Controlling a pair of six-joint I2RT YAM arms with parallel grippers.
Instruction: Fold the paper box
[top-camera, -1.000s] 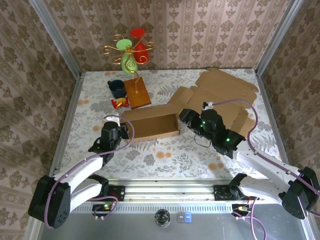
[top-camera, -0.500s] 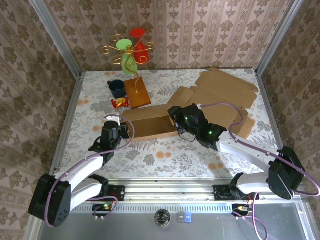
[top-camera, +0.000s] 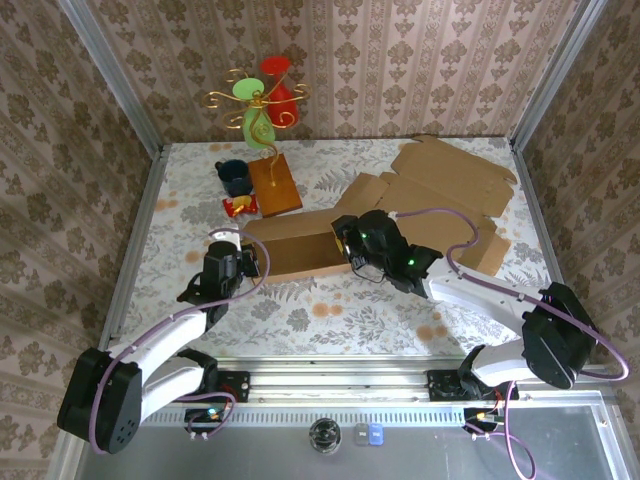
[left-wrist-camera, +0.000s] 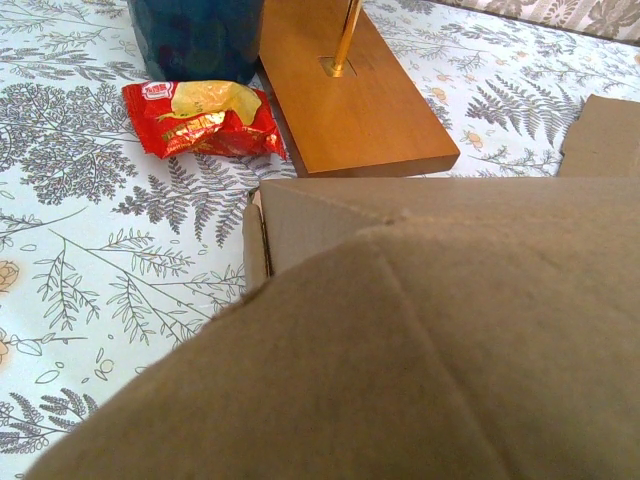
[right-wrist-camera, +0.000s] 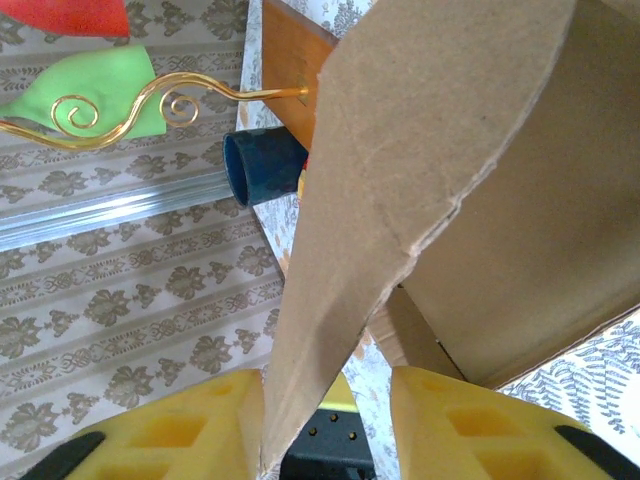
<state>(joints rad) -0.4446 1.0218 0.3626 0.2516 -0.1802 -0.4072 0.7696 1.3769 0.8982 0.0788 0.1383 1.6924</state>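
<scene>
Box (top-camera: 298, 252) runs left-right on the worktop (top-camera: 330, 320); right claw (top-camera: 349, 244), spread, straddles its right-end flap (right-wrist-camera: 400, 150), unclamped; left claw (top-camera: 245, 262) sits at the left end, grip state hidden.

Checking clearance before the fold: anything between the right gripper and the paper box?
Nothing visible stands between them. The right gripper is at the right end of the paper box, and a cardboard flap of it runs between the yellow fingers, close to one and with a gap to the other.
</scene>
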